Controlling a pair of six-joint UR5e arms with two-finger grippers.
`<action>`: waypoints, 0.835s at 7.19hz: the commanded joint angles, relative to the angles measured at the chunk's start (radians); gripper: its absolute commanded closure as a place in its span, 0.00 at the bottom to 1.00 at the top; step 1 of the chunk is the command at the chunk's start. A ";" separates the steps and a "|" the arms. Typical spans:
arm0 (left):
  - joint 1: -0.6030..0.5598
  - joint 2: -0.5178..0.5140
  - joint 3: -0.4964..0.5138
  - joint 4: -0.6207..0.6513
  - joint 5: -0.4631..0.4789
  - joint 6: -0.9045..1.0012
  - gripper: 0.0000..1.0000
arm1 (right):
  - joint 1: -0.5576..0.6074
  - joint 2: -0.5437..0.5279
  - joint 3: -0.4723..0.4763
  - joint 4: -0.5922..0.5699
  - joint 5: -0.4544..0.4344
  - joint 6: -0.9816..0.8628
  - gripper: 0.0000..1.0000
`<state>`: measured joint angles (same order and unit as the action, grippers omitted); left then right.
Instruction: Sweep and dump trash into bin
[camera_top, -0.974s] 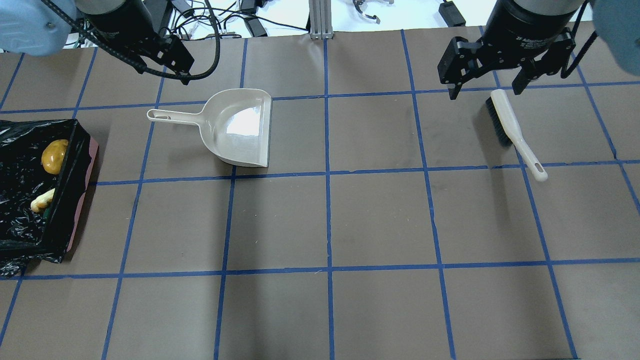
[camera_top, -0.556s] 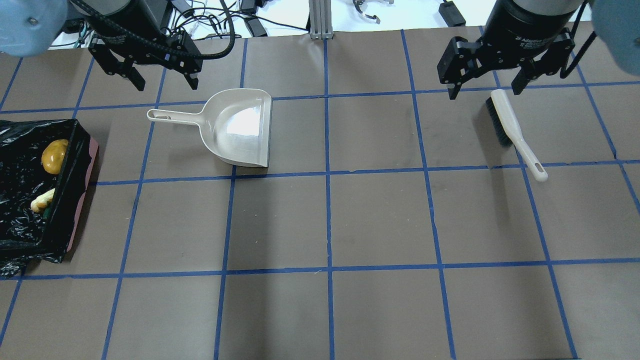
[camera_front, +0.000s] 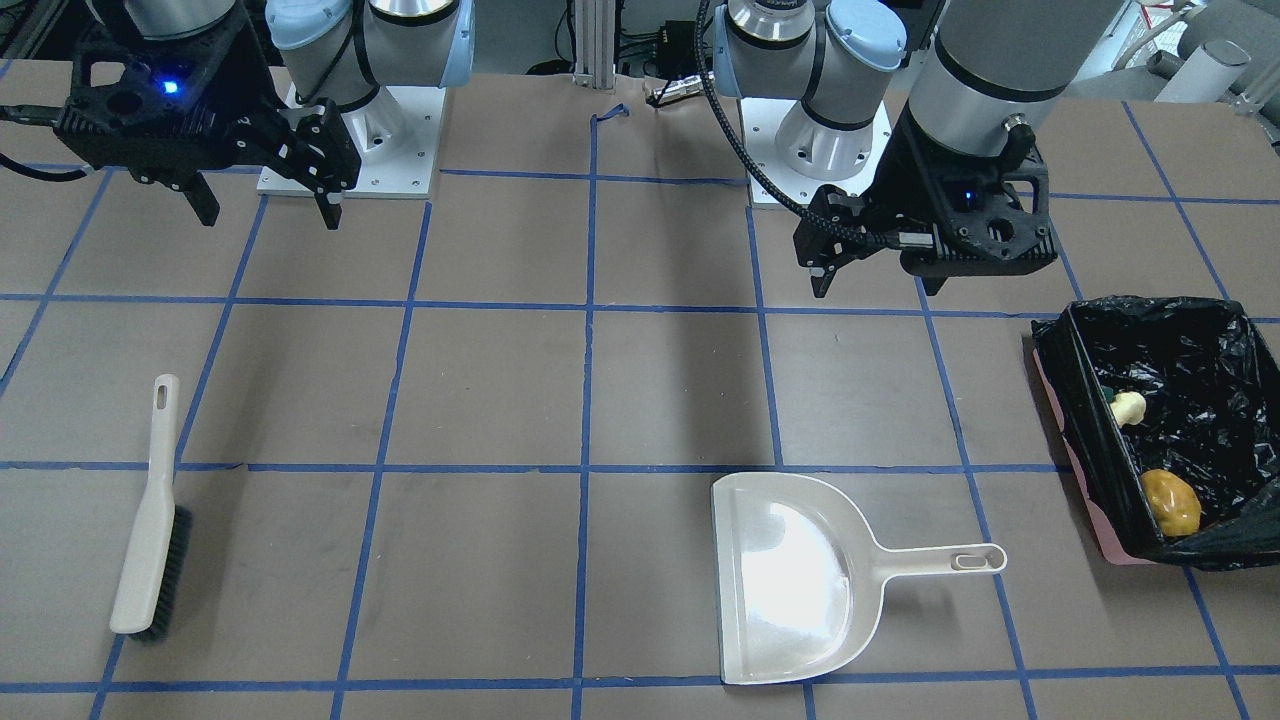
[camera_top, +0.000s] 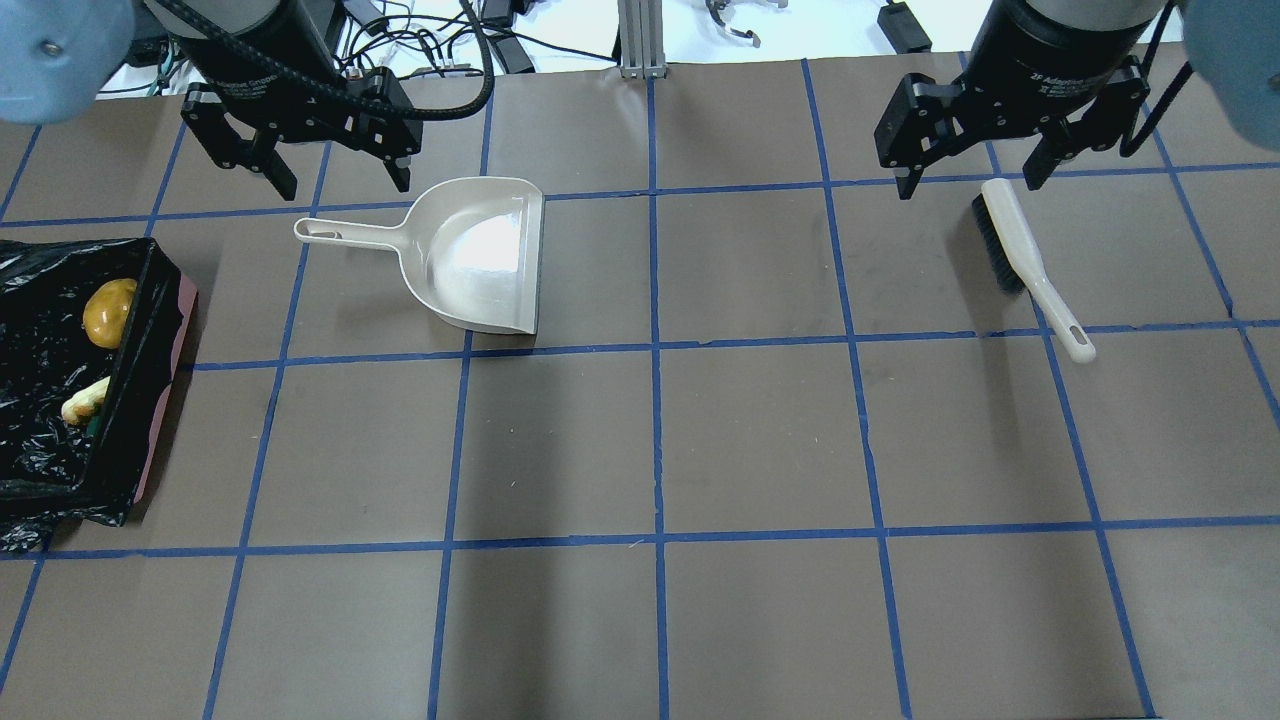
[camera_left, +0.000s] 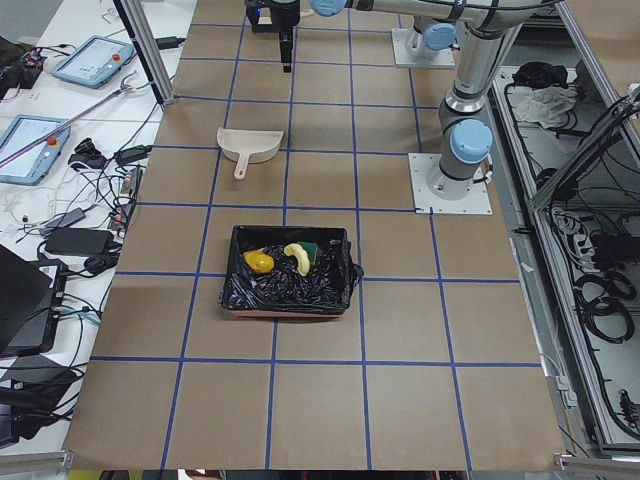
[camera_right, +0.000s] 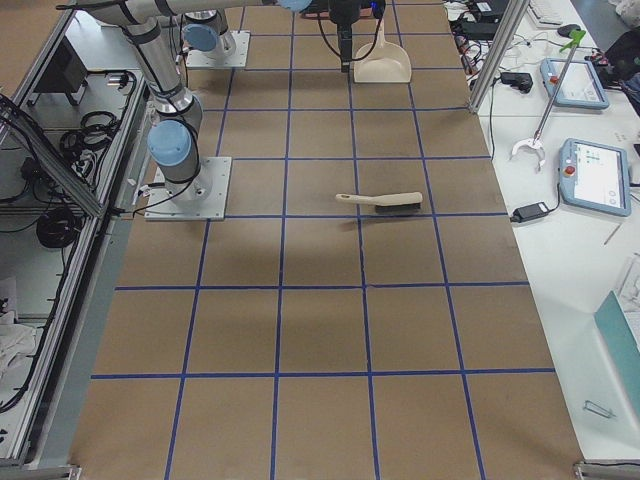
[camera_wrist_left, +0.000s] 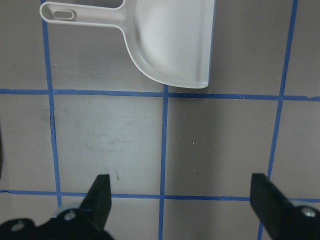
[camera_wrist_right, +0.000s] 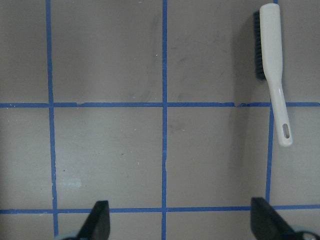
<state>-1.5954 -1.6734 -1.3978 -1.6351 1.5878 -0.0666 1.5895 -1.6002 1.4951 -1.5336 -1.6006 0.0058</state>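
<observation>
While almost everything on the counter (camera_top: 760, 440) has kept its place in the last second, my left gripper (camera_top: 342, 181) has not. It has turned at the wrist and moved a little toward the middle. Both of its fingers now point down, wide apart and holding nothing, above the counter in front of the dustpan.

At the far left stands the bin (camera_top: 165, 400), and the trash is inside it on the black bag. I count three pieces: one yellow-brown lump (camera_top: 109, 312), one croissant (camera_top: 85, 400) and one green-and-yellow sponge (camera_left: 308, 250). The sponge shows best from the side camera.

Next comes the one dustpan (camera_top: 480, 255). It lies flat with nothing in it, and its handle points toward the bin. Nothing is touching it.

Further right, my right gripper (camera_top: 970, 185) has not moved. Its fingers are also wide apart and hold nothing. It hangs over bare counter, in front and to the left of the one brush (camera_top: 1020, 250), which lies on the counter.

I think the sweeping and the dumping are finished. With both tools put down and all three pieces in the bin, the turn of my left wrist looks like a return to rest.
</observation>
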 joint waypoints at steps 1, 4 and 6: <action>0.000 0.009 -0.007 0.000 0.003 -0.001 0.00 | 0.000 -0.001 -0.001 0.000 0.001 0.002 0.00; 0.000 0.012 -0.021 0.008 0.000 0.001 0.00 | 0.001 -0.001 0.000 0.001 0.001 0.002 0.00; 0.000 0.015 -0.021 0.008 0.000 0.004 0.00 | 0.001 -0.001 0.000 0.001 0.001 0.002 0.00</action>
<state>-1.5954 -1.6601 -1.4184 -1.6277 1.5877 -0.0646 1.5906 -1.6012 1.4956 -1.5332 -1.5999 0.0077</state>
